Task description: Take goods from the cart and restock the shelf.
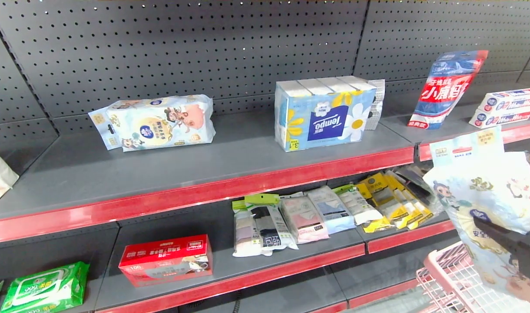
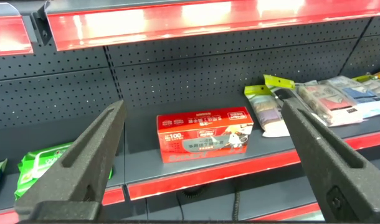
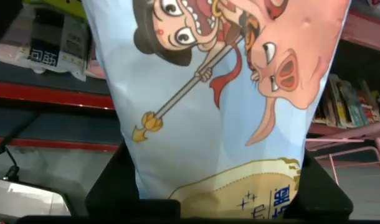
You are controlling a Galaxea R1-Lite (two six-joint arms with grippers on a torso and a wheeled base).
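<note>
Pegboard shelf [image 1: 247,165] bears a tissue pack [image 1: 323,114]; right tool [image 3: 218,193] grips cartoon pack [image 1: 486,191], left tool [image 2: 202,106] wide.

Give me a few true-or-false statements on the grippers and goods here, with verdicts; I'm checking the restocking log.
The right gripper holds a cartoon-printed pack. True.
The left gripper is shut on the red box. False: it is open; the box lies apart on the lower shelf.
A similar cartoon pack lies on the upper shelf. True.
The blue tissue pack lies on the lower shelf. False: it stands on the upper shelf.
</note>
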